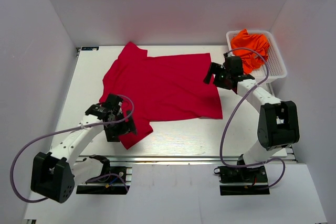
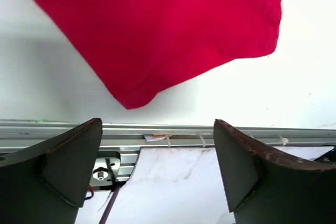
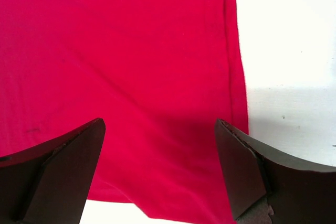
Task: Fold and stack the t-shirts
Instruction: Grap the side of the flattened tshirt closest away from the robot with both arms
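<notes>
The crimson t-shirt (image 1: 163, 85) lies spread flat on the white table, collar end to the left. My left gripper (image 1: 116, 124) is open and empty, hovering over the shirt's near left sleeve (image 2: 157, 30). My right gripper (image 1: 211, 74) is open and empty, just above the shirt's far right hem corner (image 3: 131, 77). An orange t-shirt lies bunched in the white basket at the far right.
The white mesh basket (image 1: 277, 59) stands at the table's far right corner. The table's aluminium front rail (image 2: 168, 132) runs just below the left gripper. Grey walls close in the left, right and back sides.
</notes>
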{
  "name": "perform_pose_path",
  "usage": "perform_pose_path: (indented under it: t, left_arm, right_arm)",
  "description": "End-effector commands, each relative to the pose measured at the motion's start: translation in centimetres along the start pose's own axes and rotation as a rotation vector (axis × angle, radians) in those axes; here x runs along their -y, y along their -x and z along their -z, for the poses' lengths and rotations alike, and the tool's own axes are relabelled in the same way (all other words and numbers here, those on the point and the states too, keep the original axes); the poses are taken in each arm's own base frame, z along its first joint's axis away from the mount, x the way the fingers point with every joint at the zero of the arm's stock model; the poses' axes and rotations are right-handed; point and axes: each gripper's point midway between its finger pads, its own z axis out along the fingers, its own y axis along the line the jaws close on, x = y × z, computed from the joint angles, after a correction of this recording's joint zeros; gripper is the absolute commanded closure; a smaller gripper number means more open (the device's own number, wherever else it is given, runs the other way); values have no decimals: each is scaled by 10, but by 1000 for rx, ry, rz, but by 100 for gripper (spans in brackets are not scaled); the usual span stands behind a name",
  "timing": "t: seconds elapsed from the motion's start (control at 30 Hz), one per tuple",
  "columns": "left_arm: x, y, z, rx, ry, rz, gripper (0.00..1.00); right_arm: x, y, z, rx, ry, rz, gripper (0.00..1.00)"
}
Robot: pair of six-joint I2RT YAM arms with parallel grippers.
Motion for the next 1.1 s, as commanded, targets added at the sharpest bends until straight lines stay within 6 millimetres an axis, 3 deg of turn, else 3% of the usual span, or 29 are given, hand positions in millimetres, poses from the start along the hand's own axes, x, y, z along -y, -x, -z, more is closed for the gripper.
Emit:
perform_pose_path:
  t: [0.0, 0.07, 0.37, 0.7, 0.73, 0.8, 0.87, 0.9, 0.97, 1.07]
  left_arm:
    - [-21, -32, -3, -89, 93, 90, 5]
    - [-22, -38, -12, -103, 90, 81, 6]
    - [-6, 1, -27, 32, 69, 51, 29]
    - [-21, -16, -56, -75, 134, 24, 60]
    - [-24, -19, -57, -82, 140, 24, 62]
    - [-24, -21, -58, -97, 139, 17, 77]
    - [-23, -25, -60, -111, 124, 8, 100]
    - [-23, -25, -60, -111, 124, 8, 100]
    - [-21, -23, -57, -96, 111, -3, 100]
    - [-19, -19, -53, -82, 99, -14, 100]
  right_arm:
    - [-7, 22, 1, 57, 34, 35, 10]
    - [-5, 25, 2, 77, 29, 44, 10]
    - [2, 17, 4, 88, 24, 34, 10]
    - [15, 2, 13, 78, -27, -9, 10]
    - [19, -6, 16, 72, -44, -29, 10]
    - [40, -17, 24, 59, -158, -69, 10]
    - [59, -31, 38, 37, -268, -111, 10]
    - [72, -43, 44, 12, -337, -139, 10]
    - [79, -53, 54, 4, -374, -165, 11]
    - [82, -84, 65, -79, -375, -187, 19]
